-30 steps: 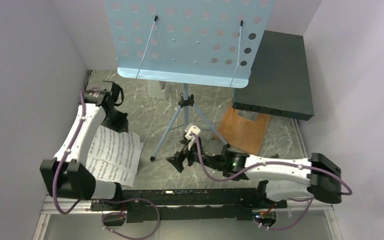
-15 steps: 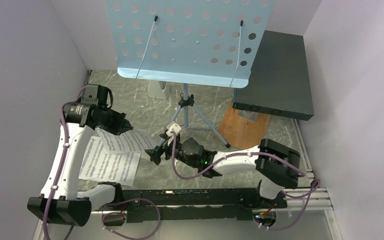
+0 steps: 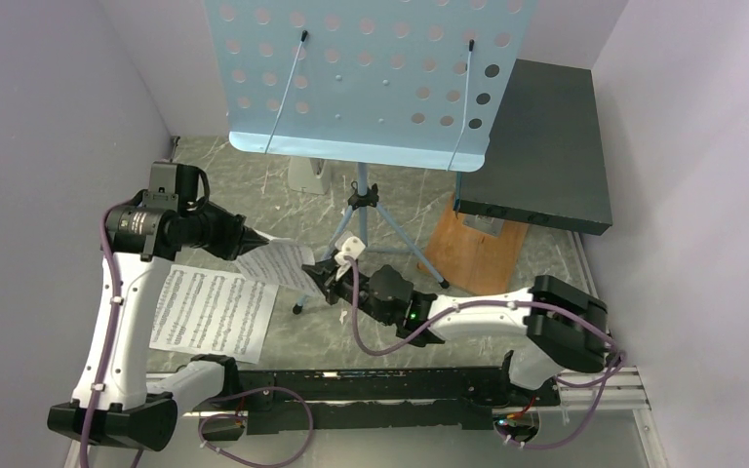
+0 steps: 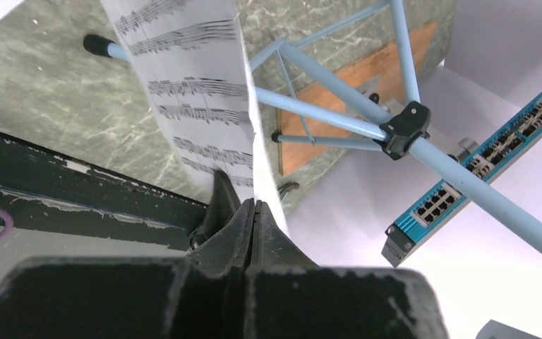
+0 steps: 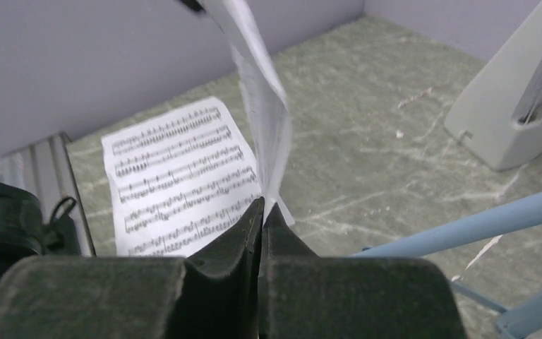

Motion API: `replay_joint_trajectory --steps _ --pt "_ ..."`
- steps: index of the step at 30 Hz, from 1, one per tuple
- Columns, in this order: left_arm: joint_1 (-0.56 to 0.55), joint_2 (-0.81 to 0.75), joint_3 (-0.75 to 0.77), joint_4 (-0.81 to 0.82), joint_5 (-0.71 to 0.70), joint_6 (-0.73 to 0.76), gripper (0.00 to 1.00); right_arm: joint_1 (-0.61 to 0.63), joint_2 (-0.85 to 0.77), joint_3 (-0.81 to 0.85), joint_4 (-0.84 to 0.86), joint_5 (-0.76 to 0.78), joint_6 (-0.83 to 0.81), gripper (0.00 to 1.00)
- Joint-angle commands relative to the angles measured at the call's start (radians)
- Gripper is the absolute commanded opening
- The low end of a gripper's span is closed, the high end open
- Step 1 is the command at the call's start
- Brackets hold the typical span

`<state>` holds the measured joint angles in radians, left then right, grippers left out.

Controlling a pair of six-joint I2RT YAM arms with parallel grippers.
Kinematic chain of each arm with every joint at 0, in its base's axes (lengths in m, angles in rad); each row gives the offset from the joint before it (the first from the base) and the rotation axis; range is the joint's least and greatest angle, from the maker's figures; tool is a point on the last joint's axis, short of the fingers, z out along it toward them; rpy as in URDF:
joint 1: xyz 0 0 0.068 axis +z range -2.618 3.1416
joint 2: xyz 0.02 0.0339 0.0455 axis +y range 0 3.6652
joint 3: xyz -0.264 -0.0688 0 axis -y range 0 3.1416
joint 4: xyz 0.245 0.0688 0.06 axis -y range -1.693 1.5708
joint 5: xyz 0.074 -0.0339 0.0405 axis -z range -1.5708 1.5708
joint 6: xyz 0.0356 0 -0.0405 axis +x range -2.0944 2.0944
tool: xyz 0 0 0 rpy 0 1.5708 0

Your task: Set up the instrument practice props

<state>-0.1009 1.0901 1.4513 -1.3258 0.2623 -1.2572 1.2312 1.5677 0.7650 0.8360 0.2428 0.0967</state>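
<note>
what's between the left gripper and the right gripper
One sheet-music page, pinched by the left gripper and right gripper at opposite ends; the top view shows it.

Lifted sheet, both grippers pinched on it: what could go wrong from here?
The left gripper and right gripper each clamp an opposite edge of the lifted sheet; moving out of step could tear it or pull it free. It hangs close to the music stand's tripod leg, so it might snag there on the way up.
</note>
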Motion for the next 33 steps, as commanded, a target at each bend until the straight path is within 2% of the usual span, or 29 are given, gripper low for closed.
replay_joint_trajectory --steps 1,3,4,5,8,9,11,14,16,20,21,24,26,27,29,33 --pt "0.004 -0.007 -0.012 0.034 0.095 0.017 0.0 -0.002 -0.118 -0.025 -0.001 -0.016 -0.039 0.0" --pt "0.004 -0.009 -0.008 0.047 0.089 0.019 0.0 -0.014 -0.147 -0.044 -0.005 -0.036 -0.033 0.0" --pt "0.004 -0.013 -0.009 0.066 0.092 0.027 0.04 -0.022 -0.165 -0.044 -0.03 -0.056 -0.025 0.0" --pt "0.004 -0.017 -0.014 0.093 0.097 0.041 0.14 -0.031 -0.183 -0.036 -0.069 -0.078 -0.018 0.0" --pt "0.004 -0.026 -0.028 0.148 0.084 0.117 0.7 -0.073 -0.253 0.003 -0.249 -0.209 -0.027 0.0" --pt "0.005 -0.032 -0.03 0.165 0.073 0.165 0.83 -0.093 -0.279 0.02 -0.327 -0.285 -0.029 0.0" --pt "0.005 -0.057 -0.041 0.196 0.043 0.257 0.98 -0.148 -0.343 0.045 -0.478 -0.439 -0.017 0.0" --pt "0.005 -0.12 -0.075 0.291 0.016 0.412 0.99 -0.223 -0.417 0.071 -0.698 -0.647 -0.015 0.0" --pt "0.005 -0.163 -0.09 0.335 -0.016 0.53 0.99 -0.245 -0.464 0.089 -0.865 -0.72 -0.035 0.0" --pt "0.005 -0.269 -0.173 0.502 0.076 0.809 0.99 -0.272 -0.533 0.151 -1.104 -0.889 -0.073 0.0" --pt "0.004 -0.302 -0.213 0.572 0.163 0.857 0.99 -0.275 -0.547 0.17 -1.15 -0.921 -0.085 0.0" --pt "0.004 -0.359 -0.329 0.771 0.569 0.934 0.99 -0.276 -0.575 0.231 -1.272 -1.004 -0.148 0.0" --pt "0.004 -0.351 -0.39 0.914 0.87 0.905 1.0 -0.279 -0.585 0.27 -1.322 -1.024 -0.166 0.0" --pt "0.003 -0.343 -0.428 1.008 0.989 0.845 1.0 -0.281 -0.586 0.287 -1.338 -1.04 -0.176 0.0" --pt "0.001 -0.338 -0.487 1.176 1.096 0.72 0.99 -0.285 -0.576 0.323 -1.367 -1.08 -0.193 0.0" --pt "-0.058 -0.355 -0.474 1.115 1.157 0.78 1.0 -0.289 -0.541 0.385 -1.4 -1.097 -0.211 0.0"
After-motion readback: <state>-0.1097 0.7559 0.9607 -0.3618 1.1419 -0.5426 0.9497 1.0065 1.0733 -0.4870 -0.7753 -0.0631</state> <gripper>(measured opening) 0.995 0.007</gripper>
